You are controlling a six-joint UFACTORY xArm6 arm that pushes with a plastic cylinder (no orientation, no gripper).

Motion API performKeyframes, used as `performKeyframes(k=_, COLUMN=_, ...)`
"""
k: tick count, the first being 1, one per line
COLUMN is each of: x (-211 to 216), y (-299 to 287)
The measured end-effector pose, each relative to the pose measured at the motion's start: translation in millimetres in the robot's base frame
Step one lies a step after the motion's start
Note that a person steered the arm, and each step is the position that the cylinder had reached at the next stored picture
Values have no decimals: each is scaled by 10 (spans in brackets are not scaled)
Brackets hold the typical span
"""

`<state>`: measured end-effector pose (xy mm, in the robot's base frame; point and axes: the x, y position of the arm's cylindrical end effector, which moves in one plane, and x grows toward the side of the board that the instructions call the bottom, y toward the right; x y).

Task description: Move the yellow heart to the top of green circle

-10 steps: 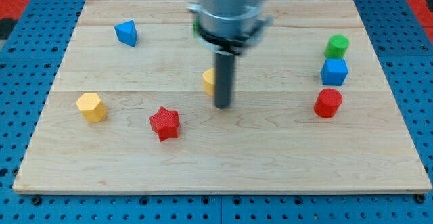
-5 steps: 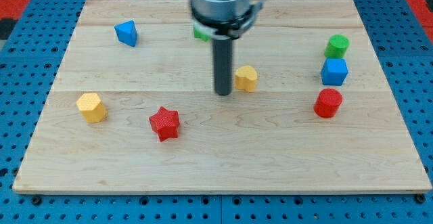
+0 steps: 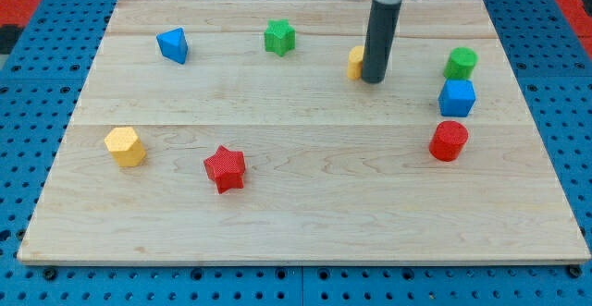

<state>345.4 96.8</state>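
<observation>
The yellow heart (image 3: 355, 62) lies in the upper middle-right of the board, mostly hidden behind my rod. My tip (image 3: 373, 79) is right against the heart's right side. The green circle (image 3: 461, 63), a short cylinder, stands near the board's right edge, well to the right of the heart and my tip.
A blue cube (image 3: 457, 97) sits just below the green circle, with a red cylinder (image 3: 449, 140) below that. A green star (image 3: 279, 37) is at top centre, a blue triangle (image 3: 172, 44) at top left, a yellow hexagon (image 3: 124, 146) at left and a red star (image 3: 225, 168) below centre-left.
My rod has swept up and to the right. The yellow heart has moved from the board's middle up and right toward the top. The green star is now uncovered.
</observation>
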Motion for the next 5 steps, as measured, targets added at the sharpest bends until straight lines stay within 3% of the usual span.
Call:
performKeyframes(k=1, x=227, y=-142)
performKeyframes(k=2, x=127, y=-733)
performKeyframes(k=3, x=-121, y=-444)
performKeyframes(k=4, x=-269, y=383)
performKeyframes(k=5, x=-320, y=167)
